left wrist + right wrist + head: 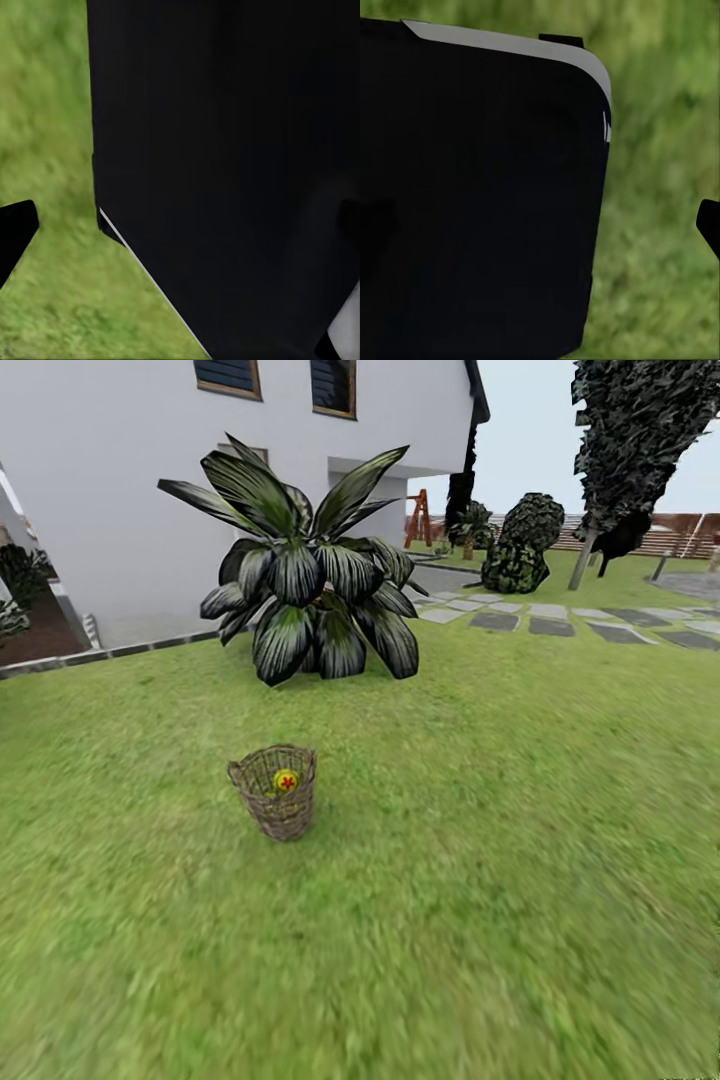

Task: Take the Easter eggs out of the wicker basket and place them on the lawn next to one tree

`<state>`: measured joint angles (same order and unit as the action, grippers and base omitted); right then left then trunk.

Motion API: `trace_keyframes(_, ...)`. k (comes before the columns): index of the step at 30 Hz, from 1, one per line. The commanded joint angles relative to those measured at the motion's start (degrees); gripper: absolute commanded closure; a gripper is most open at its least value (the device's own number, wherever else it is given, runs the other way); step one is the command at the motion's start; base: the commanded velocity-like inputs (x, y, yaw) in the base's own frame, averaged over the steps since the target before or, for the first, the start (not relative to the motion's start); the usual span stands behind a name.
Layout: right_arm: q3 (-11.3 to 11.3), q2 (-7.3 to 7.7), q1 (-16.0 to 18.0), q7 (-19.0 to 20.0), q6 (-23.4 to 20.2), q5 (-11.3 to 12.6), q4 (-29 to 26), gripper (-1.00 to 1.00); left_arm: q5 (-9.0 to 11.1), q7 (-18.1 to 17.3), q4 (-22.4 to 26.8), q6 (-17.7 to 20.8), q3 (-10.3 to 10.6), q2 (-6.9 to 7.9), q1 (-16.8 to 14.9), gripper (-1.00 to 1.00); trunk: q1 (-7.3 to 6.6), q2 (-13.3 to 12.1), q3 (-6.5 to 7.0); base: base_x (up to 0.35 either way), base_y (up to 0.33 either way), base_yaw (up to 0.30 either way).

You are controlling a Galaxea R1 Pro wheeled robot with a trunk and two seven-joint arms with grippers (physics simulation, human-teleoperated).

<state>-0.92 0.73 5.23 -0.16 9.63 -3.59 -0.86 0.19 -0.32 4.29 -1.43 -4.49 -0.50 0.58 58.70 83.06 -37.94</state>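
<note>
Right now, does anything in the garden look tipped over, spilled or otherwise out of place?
Nothing stands out. The wicker basket stands upright on the lawn, in front of a broad-leaved plant, with one yellow egg showing inside. No eggs lie on the grass.

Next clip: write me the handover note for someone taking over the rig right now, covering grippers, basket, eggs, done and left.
Grippers: neither one's state can be read; both wrist views are mostly blocked by a dark robot part, with grass beyond.
Wicker basket: upright on the lawn, ahead and slightly left, in front of a broad-leaved plant.
Eggs: one yellow egg visible inside the basket; the others cannot be made out.
Done: no egg lies on the grass.
Left: approach the basket, remove all three eggs, set them by one tree.
</note>
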Motion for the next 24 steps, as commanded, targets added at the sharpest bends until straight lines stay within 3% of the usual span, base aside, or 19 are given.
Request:
trace_keyframes(1,0.0,-0.01,0.0,0.0,0.2,-0.4,0.1,-1.0,0.0,0.0,0.1,0.0,-0.4,-0.03,0.0,-1.0,0.03,0.0,-0.04,0.299,0.211,-0.285)
trace_keyframes(5,0.0,-0.04,0.0,0.0,0.2,-0.4,0.1,-1.0,0.0,0.0,0.1,-0.1,-0.4,-0.03,0.0,-1.0,0.03,0.0,-0.04,0.299,0.211,-0.179)
trace_keyframes(13,0.0,-0.18,0.0,0.0,0.2,-0.4,0.1,-1.0,0.0,0.0,0.1,-0.1,-0.4,-0.03,0.0,-1.0,0.03,0.0,-0.04,0.299,0.211,-0.015)
trace_keyframes(24,0.0,-0.29,0.0,0.0,0.2,-0.5,0.1,-1.0,0.0,0.0,0.1,0.0,-0.4,-0.03,0.0,-1.0,0.03,0.0,-0.04,0.299,0.211,0.244)
